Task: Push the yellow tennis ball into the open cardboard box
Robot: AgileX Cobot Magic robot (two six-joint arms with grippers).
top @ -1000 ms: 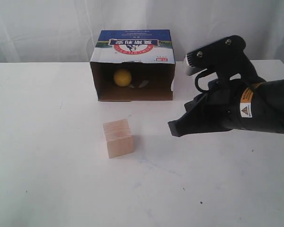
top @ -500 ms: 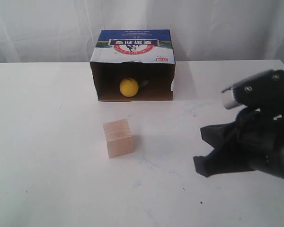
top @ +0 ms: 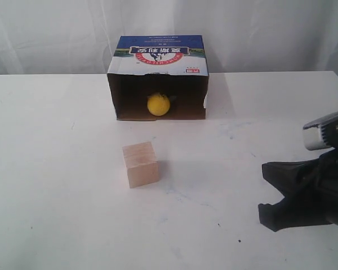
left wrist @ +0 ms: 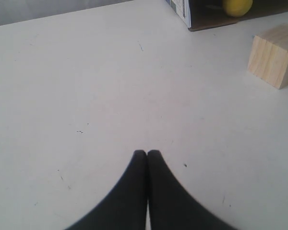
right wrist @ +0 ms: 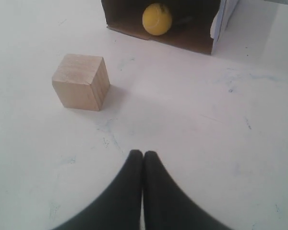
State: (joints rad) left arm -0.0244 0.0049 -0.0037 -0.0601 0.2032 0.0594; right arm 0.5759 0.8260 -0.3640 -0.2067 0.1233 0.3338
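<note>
The yellow tennis ball (top: 158,104) rests inside the open cardboard box (top: 158,56), near the front of its dark opening. The box lies on its side with its blue-and-white printed face up. The right wrist view shows the ball (right wrist: 157,19) on the box floor (right wrist: 187,40). My right gripper (top: 263,212) is shut and empty, high over the table at the front right, well away from the box. Its fingertips (right wrist: 143,154) touch each other. My left gripper (left wrist: 147,153) is shut on nothing over bare table, with the ball (left wrist: 237,5) and box (left wrist: 201,17) far ahead.
A pale wooden cube (top: 141,164) stands on the white table (top: 56,169) in front of the box, left of my right gripper. It appears as the cube (right wrist: 81,81) and the cube (left wrist: 274,56) in the wrist views. A white curtain hangs behind.
My right arm has pulled back from the box, moving right and toward the front edge. The ball has rolled a little right and forward inside the box.
</note>
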